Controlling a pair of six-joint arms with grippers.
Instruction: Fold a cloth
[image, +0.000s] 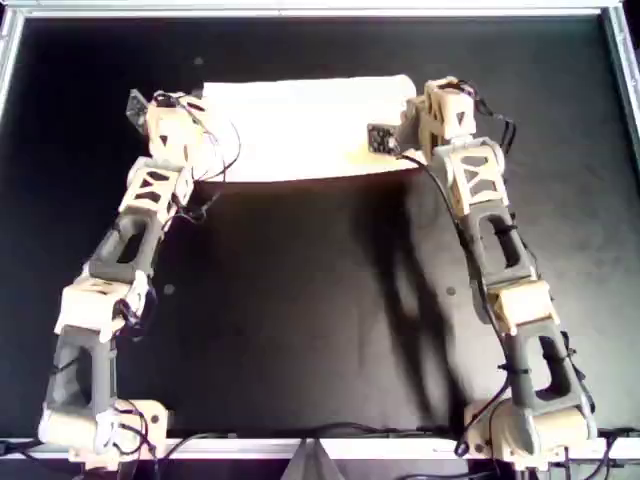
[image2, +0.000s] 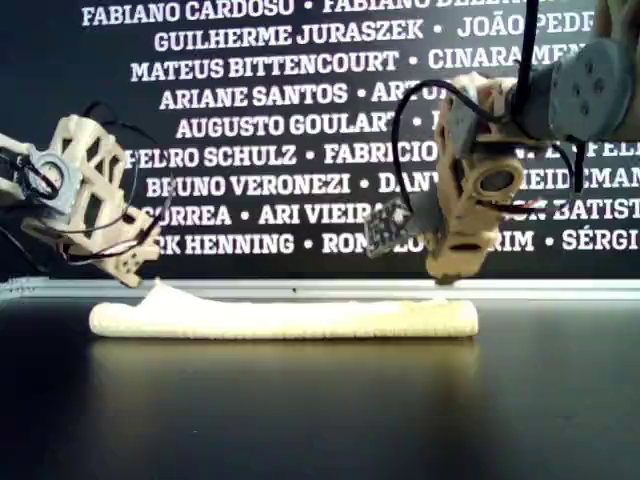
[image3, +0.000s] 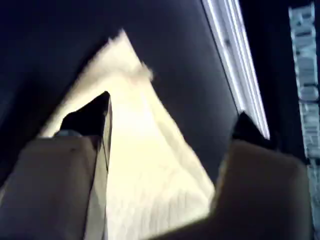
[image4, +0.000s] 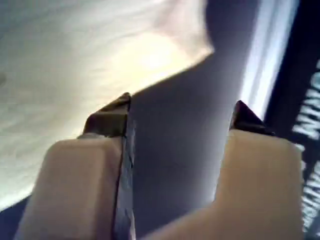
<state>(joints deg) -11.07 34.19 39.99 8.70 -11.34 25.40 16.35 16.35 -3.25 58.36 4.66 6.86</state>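
Note:
The cloth (image: 300, 130) lies as a pale yellow folded rectangle at the far middle of the black table in the overhead view, and as a long low strip (image2: 290, 318) in the exterior view. My left gripper (image: 172, 108) hovers over the cloth's end at the overhead view's left. It is open, with the cloth (image3: 145, 165) showing between its fingers and nothing held. My right gripper (image: 440, 98) hangs open just above the other end (image2: 445, 272), its fingers bare beside the cloth's edge (image4: 65, 60). In the exterior view the left gripper (image2: 138, 270) sits slightly above the cloth.
A metal rail (image: 300, 12) frames the black table (image: 300, 320), close behind the cloth. A dark banner with white names (image2: 300, 120) stands behind the table. Both arms reach from the near edge along the overhead view's two sides.

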